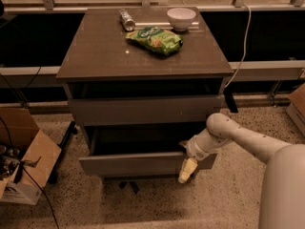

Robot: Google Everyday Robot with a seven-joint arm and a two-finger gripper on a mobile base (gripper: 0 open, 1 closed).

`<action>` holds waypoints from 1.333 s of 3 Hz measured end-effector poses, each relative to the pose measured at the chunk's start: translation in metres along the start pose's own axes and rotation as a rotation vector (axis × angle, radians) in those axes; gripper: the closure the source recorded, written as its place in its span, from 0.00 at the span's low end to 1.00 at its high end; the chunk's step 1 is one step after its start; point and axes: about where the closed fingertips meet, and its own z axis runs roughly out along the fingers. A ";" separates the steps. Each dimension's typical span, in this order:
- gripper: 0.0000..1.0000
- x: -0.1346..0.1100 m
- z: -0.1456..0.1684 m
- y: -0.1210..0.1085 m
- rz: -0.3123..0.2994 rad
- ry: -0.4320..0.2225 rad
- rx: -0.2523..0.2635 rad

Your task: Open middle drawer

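The middle drawer [138,164] is the lower grey-brown front in view. It stands pulled out from the cabinet [143,61], with a dark opening above it. My gripper [186,170] hangs in front of the right end of that drawer front, pointing down, touching or very close to its top edge. The white arm [248,142] reaches in from the lower right. The taller, wider drawer front [145,109] sits above. No third front shows below the pulled-out drawer.
On the cabinet top lie a green snack bag [155,39], a can [127,19] and a white bowl [181,18]. An open cardboard box [24,161] stands on the floor at left. A cable [243,42] hangs at right, and another box [298,106] sits at the far right.
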 end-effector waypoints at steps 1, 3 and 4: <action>0.19 0.010 0.003 0.010 0.026 -0.001 -0.027; 0.65 0.018 0.000 0.025 0.049 0.004 -0.037; 0.45 0.028 -0.005 0.057 0.094 0.008 -0.046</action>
